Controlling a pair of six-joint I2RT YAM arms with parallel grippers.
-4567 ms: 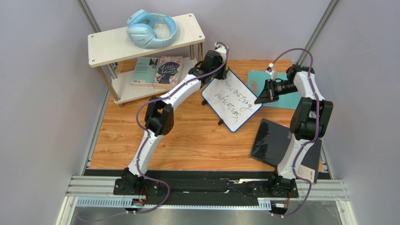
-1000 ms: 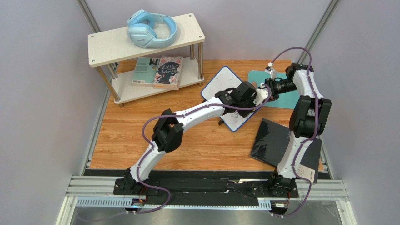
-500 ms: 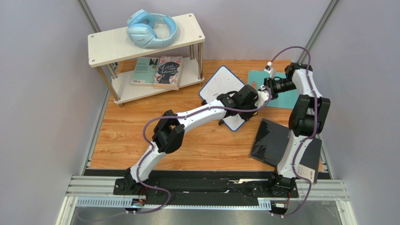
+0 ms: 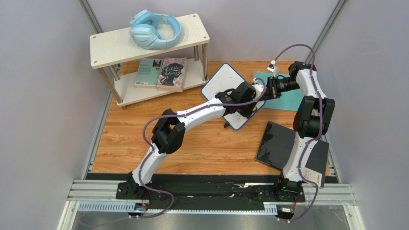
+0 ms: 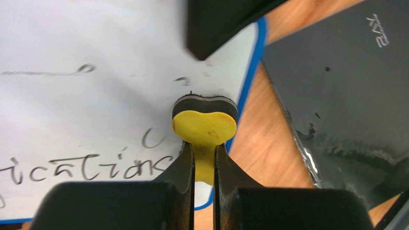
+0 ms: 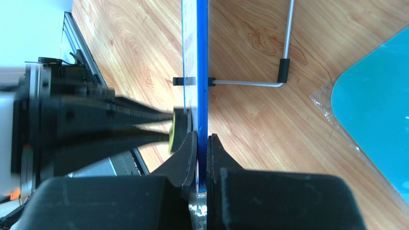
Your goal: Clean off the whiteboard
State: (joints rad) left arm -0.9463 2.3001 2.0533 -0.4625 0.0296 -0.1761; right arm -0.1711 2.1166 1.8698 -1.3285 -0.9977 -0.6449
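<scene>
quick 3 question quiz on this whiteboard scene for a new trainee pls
1. True or false: the right gripper is clamped on the edge of the whiteboard.
2. What does the left gripper hold against the board? A: a marker. B: a yellow eraser. C: a cloth.
3. In the left wrist view, is any handwriting on the board not yet erased? Yes or no.

Key: 1 true; 2 B; 3 yes, near the board's lower edge.
</scene>
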